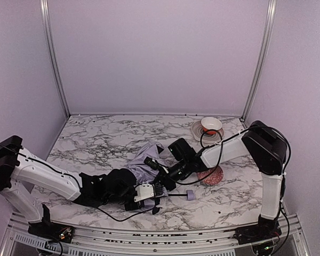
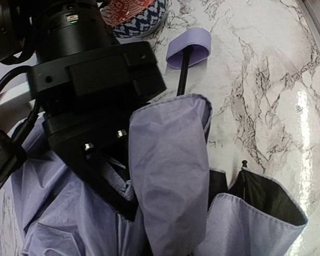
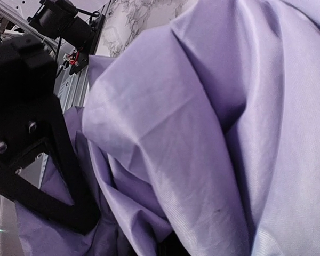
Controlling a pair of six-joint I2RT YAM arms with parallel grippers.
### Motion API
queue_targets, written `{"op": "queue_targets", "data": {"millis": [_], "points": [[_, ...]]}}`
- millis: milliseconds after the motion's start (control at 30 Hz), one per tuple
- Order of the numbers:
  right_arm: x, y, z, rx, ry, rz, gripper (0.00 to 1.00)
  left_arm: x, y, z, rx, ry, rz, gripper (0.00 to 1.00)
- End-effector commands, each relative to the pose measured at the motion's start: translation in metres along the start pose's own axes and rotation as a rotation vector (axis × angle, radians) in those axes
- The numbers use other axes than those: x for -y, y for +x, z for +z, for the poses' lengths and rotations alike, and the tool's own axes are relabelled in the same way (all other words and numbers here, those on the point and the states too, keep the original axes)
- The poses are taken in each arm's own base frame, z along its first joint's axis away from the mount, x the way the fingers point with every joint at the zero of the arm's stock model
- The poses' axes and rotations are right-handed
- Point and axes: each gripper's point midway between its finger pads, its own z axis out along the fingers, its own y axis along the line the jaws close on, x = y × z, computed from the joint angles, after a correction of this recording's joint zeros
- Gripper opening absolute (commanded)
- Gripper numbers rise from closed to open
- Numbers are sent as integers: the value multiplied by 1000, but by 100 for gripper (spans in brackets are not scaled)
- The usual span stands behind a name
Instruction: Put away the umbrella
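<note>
The umbrella (image 1: 145, 162) lies crumpled on the marble table, with lavender fabric bunched over black ribs. Its thin black shaft (image 2: 183, 72) ends in a small lavender handle (image 1: 190, 195), which rests on the table toward the right. My left gripper (image 1: 148, 193) sits at the near side of the heap, shut on a fold of the fabric (image 2: 170, 160) that hides its fingertips. My right gripper (image 1: 162, 172) comes in from the far right, shut on the fabric (image 3: 202, 133) that fills its view. The two grippers are close together, and the right one's black body (image 2: 90, 80) looms in the left wrist view.
A red patterned bowl (image 1: 210, 175) stands just right of the umbrella, under the right forearm. A white bowl (image 1: 211, 125) on a plate (image 1: 196, 132) sits at the back right. The metal rail (image 1: 149, 234) runs along the near edge.
</note>
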Motion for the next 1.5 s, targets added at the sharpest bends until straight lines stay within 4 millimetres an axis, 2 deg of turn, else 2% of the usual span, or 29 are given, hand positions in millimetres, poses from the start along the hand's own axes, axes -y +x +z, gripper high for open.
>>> {"op": "queue_targets", "data": {"millis": [0, 133, 333, 433, 500, 667, 900, 1033, 1133, 1233, 1367, 1467], "points": [[5, 57, 2, -150, -3, 123, 0, -51, -29, -20, 148, -24, -228, 0], [-18, 53, 2, -144, -114, 54, 0, -70, -16, -21, 167, 17, -377, 0], [-32, 46, 5, -130, -209, -5, 0, -71, 23, 10, 66, 73, -521, 0], [-28, 39, 2, -103, -184, -5, 12, -68, 44, 25, 19, 117, -587, 0], [-23, 31, -7, -70, -159, 9, 21, -58, 52, 28, 4, 172, -608, 0], [-16, 15, -31, -8, -59, 28, 43, -30, 52, 27, 14, 317, -620, 0], [-8, 7, -61, -8, 135, 25, 57, -23, 57, 31, 0, 350, -637, 0], [-8, -21, -77, 77, 236, -24, 63, -20, 56, 32, 1, 367, -642, 0], [-18, -38, -72, 159, 221, -68, 68, -22, 53, 32, 7, 367, -644, 0], [-26, -48, -52, 167, 201, -118, 70, -23, 50, 31, 14, 368, -646, 0], [-33, -36, -22, 104, 108, -115, 69, -26, 48, 30, 20, 358, -643, 0], [-29, -26, -14, 73, 96, -90, 60, -29, 48, 30, 22, 349, -646, 0]]}}
